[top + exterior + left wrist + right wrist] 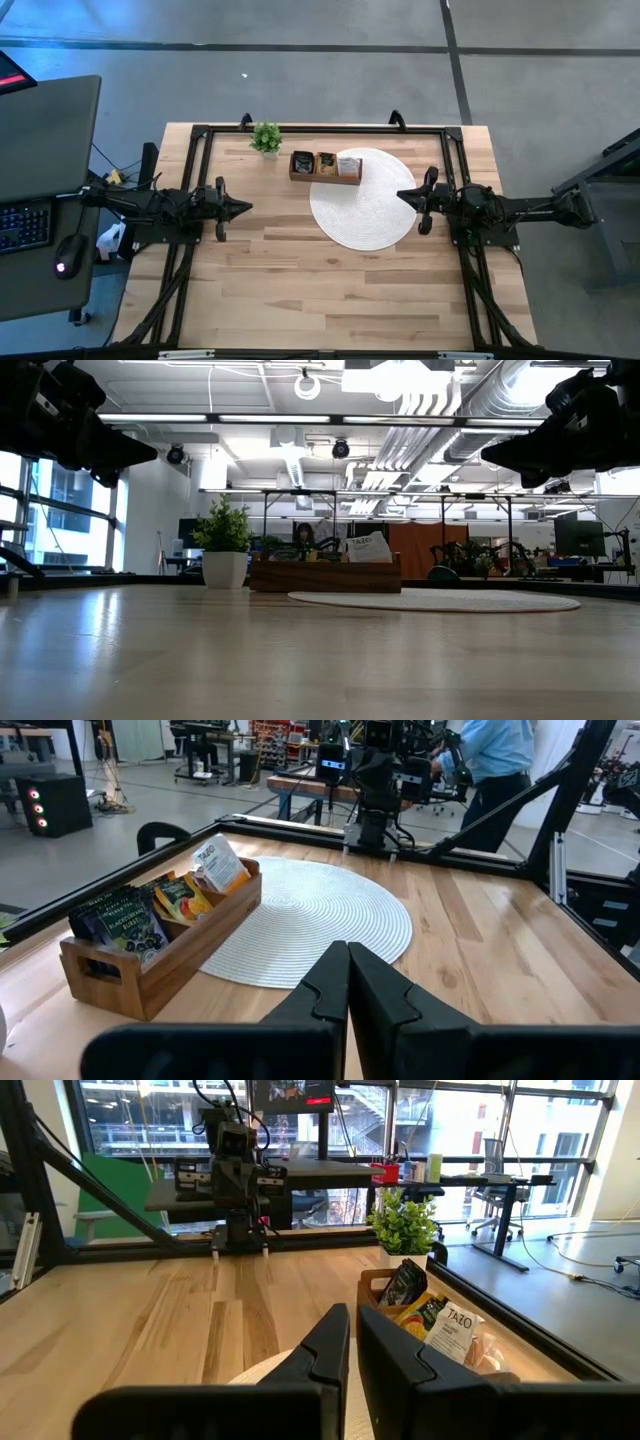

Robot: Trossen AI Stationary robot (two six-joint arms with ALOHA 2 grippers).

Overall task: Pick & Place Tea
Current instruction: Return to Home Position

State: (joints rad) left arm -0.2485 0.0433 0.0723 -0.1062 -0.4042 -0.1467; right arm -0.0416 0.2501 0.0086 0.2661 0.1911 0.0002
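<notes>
Shows left gripper and right gripper pressed together, empty, by the table's side edges; risks only the leaning white sachet toppling from the tray.

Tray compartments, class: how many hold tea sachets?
3, in the wooden tray: left with dark sachets, middle with yellow-brown sachets, right with white sachets. Some sachets may be hidden.

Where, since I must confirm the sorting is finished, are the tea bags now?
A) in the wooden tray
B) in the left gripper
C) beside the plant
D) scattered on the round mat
A: the tea bags stand in the wooden tray at the mat's edge; the left gripper and right gripper are shut and empty.
</notes>
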